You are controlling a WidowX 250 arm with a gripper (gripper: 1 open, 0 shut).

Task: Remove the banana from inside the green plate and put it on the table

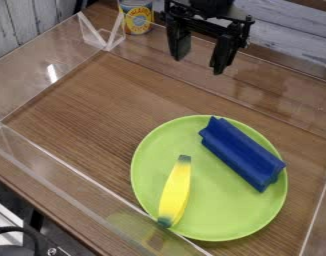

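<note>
Camera view: my pincer (199, 55) hung open and empty over bare table (99, 110), well apart from green plate (159, 155). Banana (175, 190) lay on plate's near-left part, long axis running near-to-far, beside blue block (241, 153); reach meant coming down-frame.

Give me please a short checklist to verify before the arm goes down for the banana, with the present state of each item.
1. Gripper open: ok, fingers stand apart and hold nothing.
2. Banana inside the plate: ok, it lies on the left part, near the front rim.
3. Banana free of the blue block: ok, a gap of bare plate lies between them.
4. Gripper above the banana: not ok, it hangs at the far end of the table, away from the plate.
5. Free table for the banana: ok, bare wood left of the plate.
6. Fingers lined up with the banana: cannot tell.
</note>
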